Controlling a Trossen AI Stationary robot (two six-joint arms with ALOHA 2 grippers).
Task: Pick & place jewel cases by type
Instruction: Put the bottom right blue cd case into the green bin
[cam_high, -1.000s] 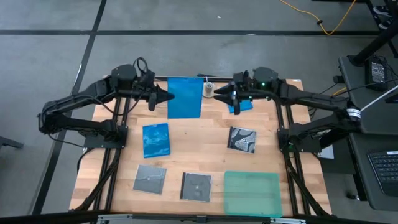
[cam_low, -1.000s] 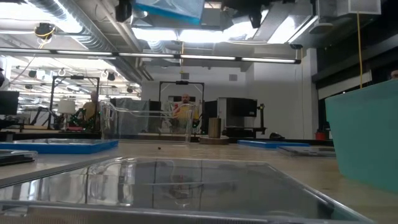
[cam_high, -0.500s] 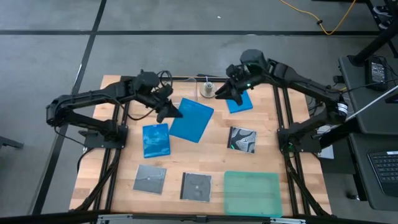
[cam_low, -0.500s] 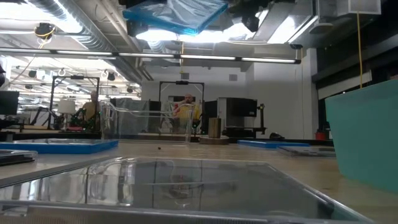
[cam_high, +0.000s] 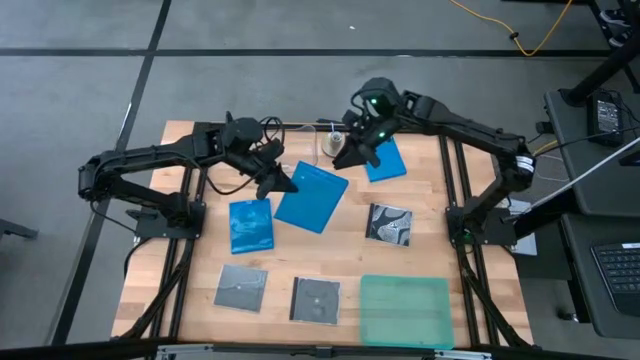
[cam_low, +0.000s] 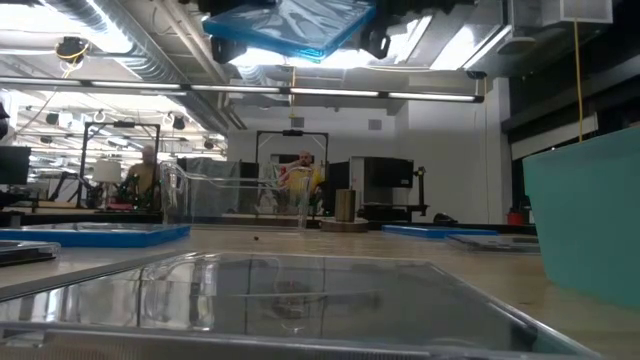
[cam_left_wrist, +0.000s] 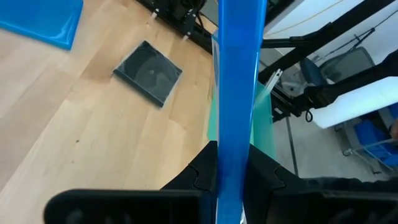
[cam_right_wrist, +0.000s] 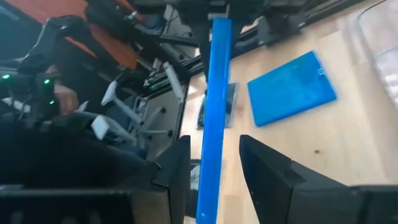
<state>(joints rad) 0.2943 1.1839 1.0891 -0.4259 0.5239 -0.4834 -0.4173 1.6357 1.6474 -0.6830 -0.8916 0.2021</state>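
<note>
Nearest the table's front edge lie two grey-black square jewel cases (cam_high: 241, 289) (cam_high: 315, 300), beyond them the left gripper (cam_high: 291, 184) holds a blue jewel case (cam_high: 312, 196) aloft, jaws clamped on its edge, and farthest the right gripper (cam_high: 345, 158) hangs with jaws parted, empty.

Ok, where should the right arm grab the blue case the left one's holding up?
The free edge opposite the left end effector, approached edge-on from the right arm's side: the blue jewel case is thin, and that edge lies just ahead of the open right end effector.
</note>
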